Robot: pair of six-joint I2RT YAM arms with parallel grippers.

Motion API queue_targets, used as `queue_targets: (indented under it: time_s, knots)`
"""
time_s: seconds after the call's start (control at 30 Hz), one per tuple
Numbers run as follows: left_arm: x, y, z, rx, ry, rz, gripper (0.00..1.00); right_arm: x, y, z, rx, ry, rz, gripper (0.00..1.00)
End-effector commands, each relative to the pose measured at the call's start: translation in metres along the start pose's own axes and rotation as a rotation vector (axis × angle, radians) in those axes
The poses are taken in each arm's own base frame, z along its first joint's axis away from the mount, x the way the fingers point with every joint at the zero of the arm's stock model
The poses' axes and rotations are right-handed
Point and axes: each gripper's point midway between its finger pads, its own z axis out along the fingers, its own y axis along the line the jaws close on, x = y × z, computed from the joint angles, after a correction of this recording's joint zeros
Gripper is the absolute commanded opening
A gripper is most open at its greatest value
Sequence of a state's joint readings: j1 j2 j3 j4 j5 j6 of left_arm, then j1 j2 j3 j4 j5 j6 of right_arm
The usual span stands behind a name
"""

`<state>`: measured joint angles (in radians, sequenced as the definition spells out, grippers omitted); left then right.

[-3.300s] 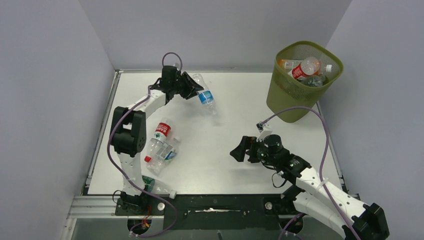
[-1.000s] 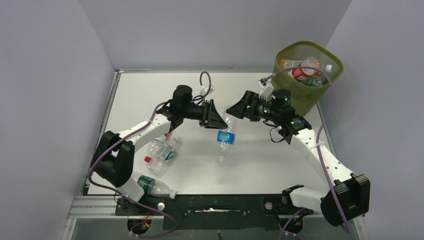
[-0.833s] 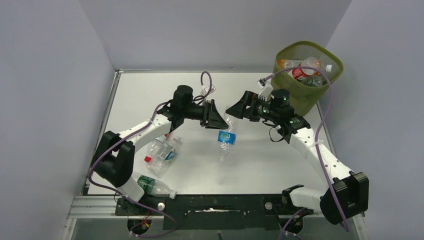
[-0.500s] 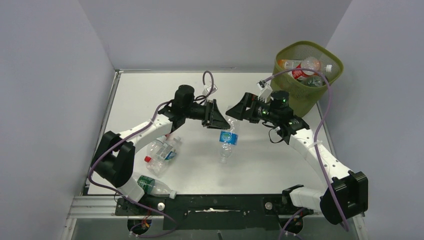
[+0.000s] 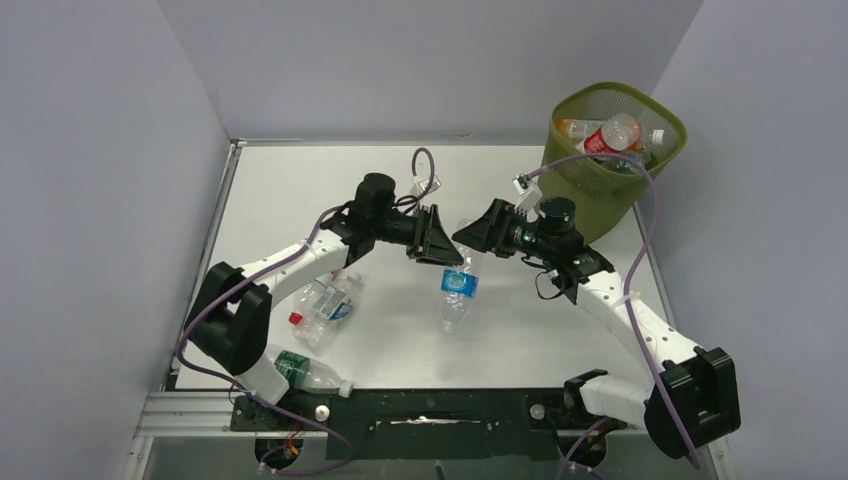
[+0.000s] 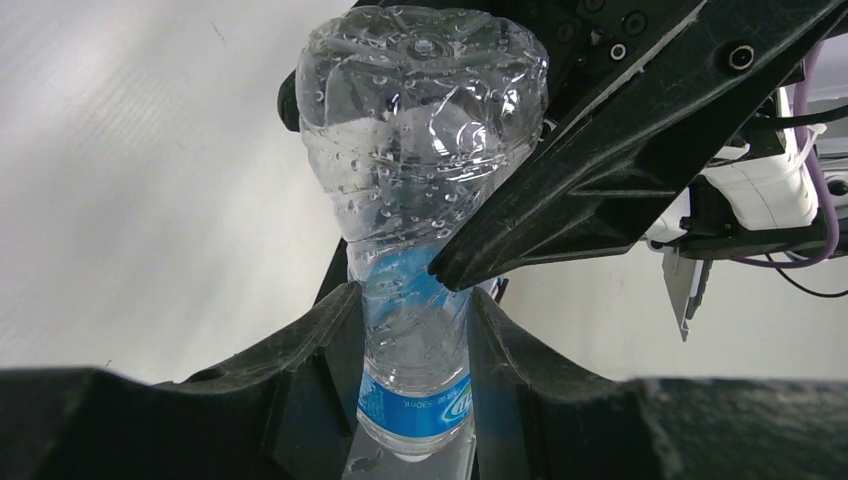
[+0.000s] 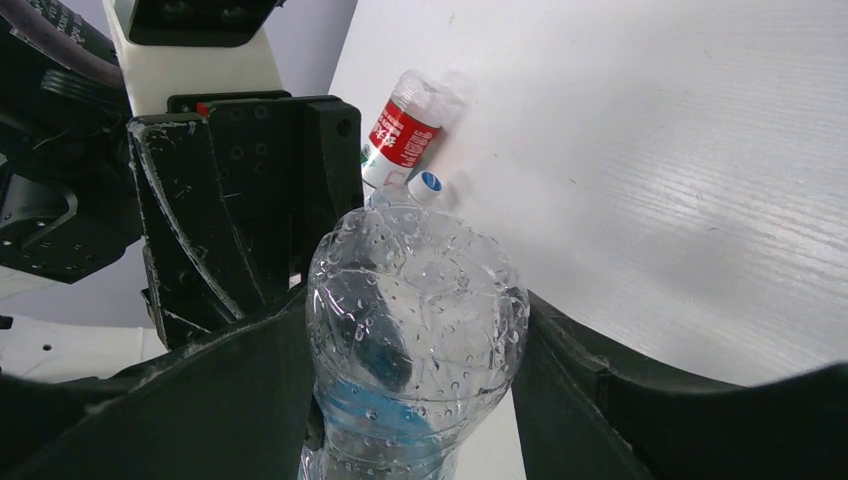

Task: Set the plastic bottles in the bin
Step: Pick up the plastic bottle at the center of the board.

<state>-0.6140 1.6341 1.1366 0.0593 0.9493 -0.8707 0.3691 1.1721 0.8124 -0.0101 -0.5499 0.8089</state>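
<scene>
The clear plastic bottle with a blue label (image 5: pixel 456 285) hangs in the air above the white surface (image 5: pixel 520 330), to the left of the olive-green plastic mesh bin (image 5: pixel 610 160) and nearer the arm bases than it is. It is carried base-up between both arms, which reads as a handover towards the arm that stands closer to the bin. The left tool (image 6: pixel 410 300) is clamped on the bottle's waist at the label. The right tool (image 7: pixel 415 310) has its fingers against both sides of the bulbous base end, which looks like a grip, though how firm cannot be judged. From above, the two black tools are separate left of the bin, with their tips close together at the bottle, and neither wrist view shows the cap end. The bin holds a red-labelled bottle (image 5: pixel 610 135) and others that are only partly visible, and the right arm covers part of its lower wall. Far left of the bin lie a heap of clear bottles (image 5: pixel 325 300) and a green-labelled bottle (image 5: pixel 300 370) — partly covered by the left arm.
</scene>
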Motion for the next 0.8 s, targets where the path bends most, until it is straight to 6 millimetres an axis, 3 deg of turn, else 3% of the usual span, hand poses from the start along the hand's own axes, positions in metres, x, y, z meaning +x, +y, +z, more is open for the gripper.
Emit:
queue_targets:
  time_s: [0.0, 0.2, 0.37, 0.43, 0.77]
  knots:
    - [-0.007, -0.021, -0.001, 0.061, -0.003, 0.090, 0.37, 0.009, 0.006, 0.000, -0.027, -0.013, -0.016, 0.58]
    - [-0.007, -0.017, 0.002, 0.058, 0.003, 0.079, 0.39, 0.020, 0.001, -0.002, -0.021, -0.005, -0.004, 0.48]
    - [-0.007, -0.014, 0.004, 0.057, 0.011, 0.075, 0.50, 0.026, -0.005, -0.006, -0.006, -0.009, 0.000, 0.48]
    - [-0.006, -0.012, 0.004, 0.054, 0.013, 0.073, 0.60, 0.029, -0.007, -0.007, 0.000, -0.009, 0.003, 0.48]
    - [-0.007, -0.005, 0.005, 0.028, 0.037, 0.081, 0.74, 0.039, -0.021, -0.017, 0.042, -0.016, 0.013, 0.48]
